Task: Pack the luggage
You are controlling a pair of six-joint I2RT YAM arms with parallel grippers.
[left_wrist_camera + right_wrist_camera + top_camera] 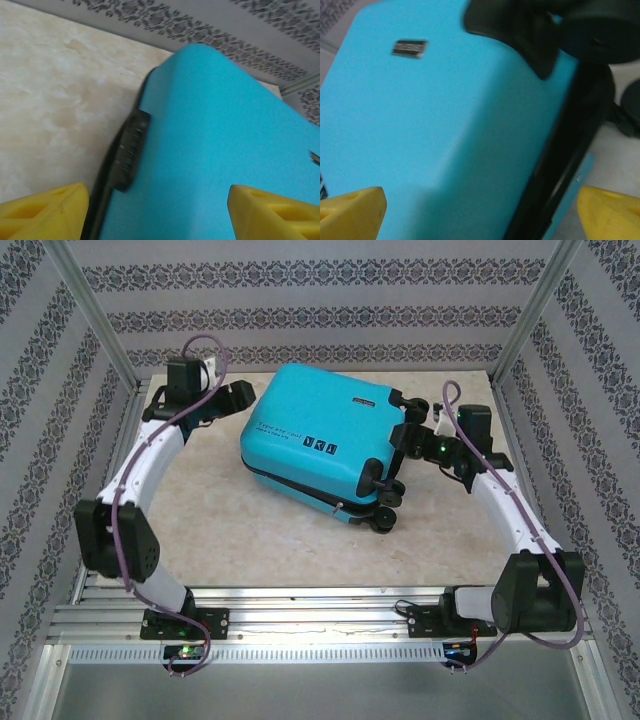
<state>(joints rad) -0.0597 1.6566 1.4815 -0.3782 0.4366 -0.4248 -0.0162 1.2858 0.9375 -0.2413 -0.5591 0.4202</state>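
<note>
One luggage [320,435]: closed, laid flat mid-bench [200,530]; long axis run from 10 to 4 o'clock.
Left fingers [45,212]: spread apart, nothing clamped, set by its 10 o'clock corner.
Right fingers [350,212]: spread apart, nothing clamped, set by its 3 o'clock wheel [600,30] end.
Nearer arm: neither, as judged.
Wrist views: zipper band [125,155] and badge [409,48] shown close; whole lie given from above.

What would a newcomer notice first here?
The bright turquoise luggage, shut and lying on its side mid-table, with its black wheels toward the right. The left arm and right arm curve in to flank it, each with yellow-tipped jaws standing open at one end of the case.
</note>
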